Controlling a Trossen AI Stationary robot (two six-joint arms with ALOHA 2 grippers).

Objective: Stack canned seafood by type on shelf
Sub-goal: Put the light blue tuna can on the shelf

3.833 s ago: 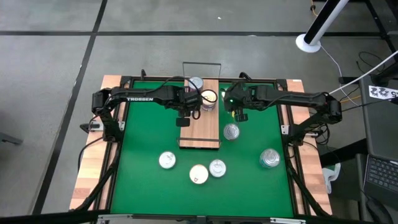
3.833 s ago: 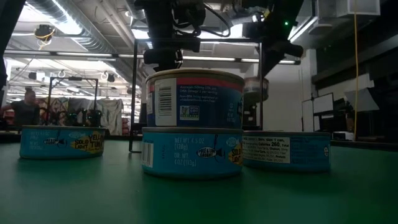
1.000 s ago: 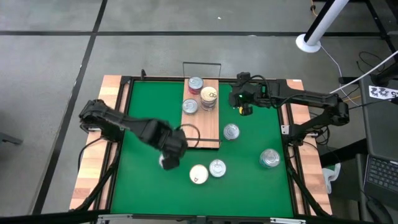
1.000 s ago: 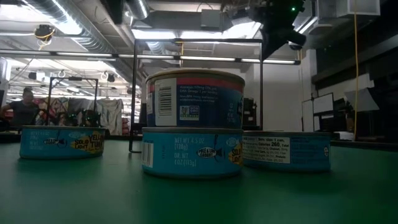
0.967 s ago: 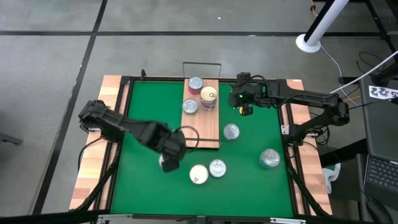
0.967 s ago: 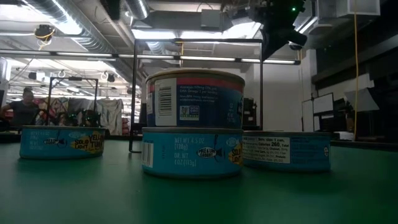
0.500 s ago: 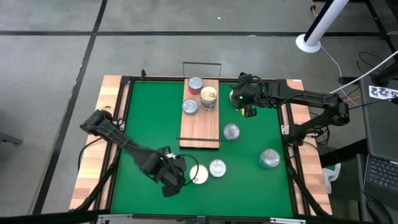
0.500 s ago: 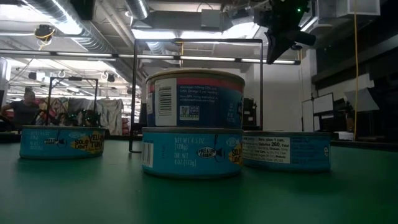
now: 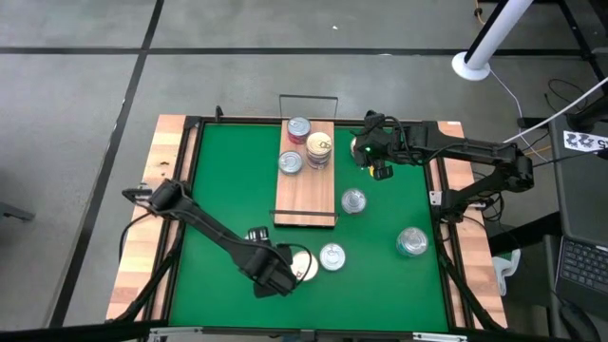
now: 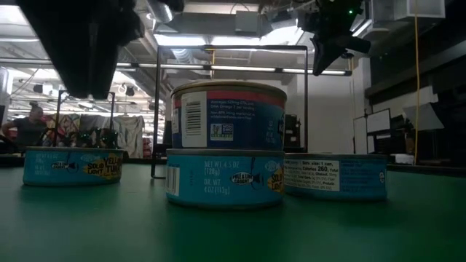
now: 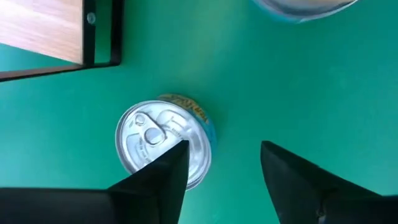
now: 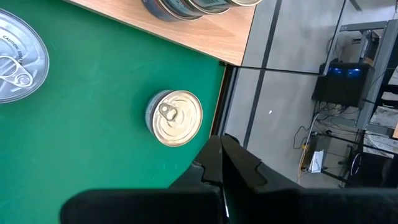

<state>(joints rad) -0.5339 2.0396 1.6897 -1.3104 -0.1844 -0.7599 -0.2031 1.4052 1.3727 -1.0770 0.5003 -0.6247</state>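
My left gripper (image 11: 224,146) is open and hovers over the green mat near the table's near edge (image 9: 275,277). It touches nothing. A silver-topped, blue-labelled tin (image 11: 163,142) stands on the mat beside one fingertip, just off the shelf's near end (image 11: 43,28). The shelf (image 9: 306,195) carries at least four tins at its far end (image 9: 298,126) (image 9: 319,144) (image 9: 291,162). More tins stand on the mat (image 9: 332,256) (image 9: 353,200), and a larger silver one (image 9: 411,241). In the low view one tin (image 10: 227,116) sits on a blue one (image 10: 226,178). My right gripper (image 12: 219,142) is shut and empty, raised right of the shelf's far end (image 9: 377,166).
A cream-gold tin (image 12: 177,118) stands on the mat under my right gripper, near the table's far right edge. Thin dark wire rails (image 9: 306,98) rise at the shelf's short ends. Bare green mat (image 9: 218,180) lies left of the shelf.
My left gripper has swung from over the shelf's far end toward the table's near edge and a little left. It now looms large at the top left of the low view. The right gripper has shifted slightly toward the right edge.
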